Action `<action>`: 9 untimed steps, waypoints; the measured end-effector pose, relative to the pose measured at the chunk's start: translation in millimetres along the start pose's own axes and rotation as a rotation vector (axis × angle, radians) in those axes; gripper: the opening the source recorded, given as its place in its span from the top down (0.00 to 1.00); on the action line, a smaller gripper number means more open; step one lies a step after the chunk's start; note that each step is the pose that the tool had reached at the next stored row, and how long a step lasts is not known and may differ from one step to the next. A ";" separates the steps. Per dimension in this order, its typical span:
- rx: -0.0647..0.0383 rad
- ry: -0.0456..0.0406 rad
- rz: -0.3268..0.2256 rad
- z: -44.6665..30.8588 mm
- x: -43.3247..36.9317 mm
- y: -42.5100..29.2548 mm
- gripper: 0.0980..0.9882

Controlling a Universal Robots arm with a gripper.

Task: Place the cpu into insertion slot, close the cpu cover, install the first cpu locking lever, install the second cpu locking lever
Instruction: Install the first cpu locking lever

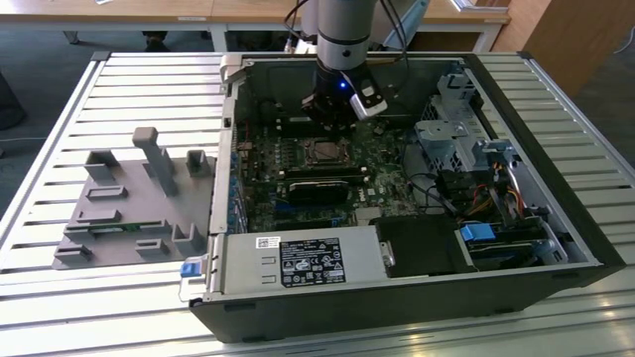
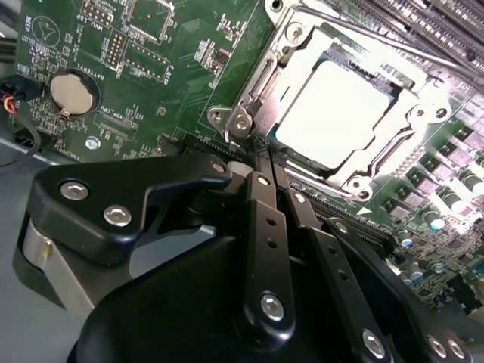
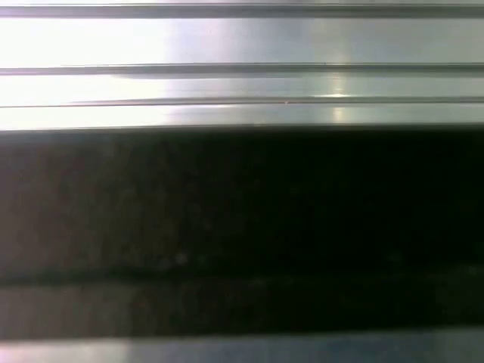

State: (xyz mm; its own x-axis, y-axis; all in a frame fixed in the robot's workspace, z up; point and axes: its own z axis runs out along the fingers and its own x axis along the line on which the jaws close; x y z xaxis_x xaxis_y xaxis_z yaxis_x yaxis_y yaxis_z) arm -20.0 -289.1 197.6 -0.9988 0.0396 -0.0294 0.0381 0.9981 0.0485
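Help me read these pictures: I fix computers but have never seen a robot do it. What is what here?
The exterior view shows a grey robot arm reaching into an open computer case lying on a slatted metal table. A grey fixture sits at the exterior view's left. The second wrist view rides on the arm: its black claw, fingers nearly closed, grips a corner of the cpu cover, which lies closed around the cpu. The claw holds that corner.
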 end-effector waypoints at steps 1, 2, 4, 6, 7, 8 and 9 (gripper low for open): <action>0.002 -0.0001 0.000 0.3 0.0 0.0 0.94; 0.003 0.0001 0.000 0.7 0.0 0.0 0.94; 0.004 0.0002 0.000 1.7 0.1 0.2 0.94; 0.003 0.0001 0.000 2.4 0.0 0.4 0.94; 0.001 0.0002 0.000 2.5 0.0 0.5 0.94; -0.002 0.0001 0.000 2.6 0.0 0.6 0.94; -0.005 0.0002 0.000 2.4 0.0 0.6 0.94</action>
State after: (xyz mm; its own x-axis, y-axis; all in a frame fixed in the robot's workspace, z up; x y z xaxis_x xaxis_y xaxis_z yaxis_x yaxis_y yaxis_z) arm -20.0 -288.4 195.2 -0.9988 0.0397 -0.0292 0.0381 0.9978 0.0540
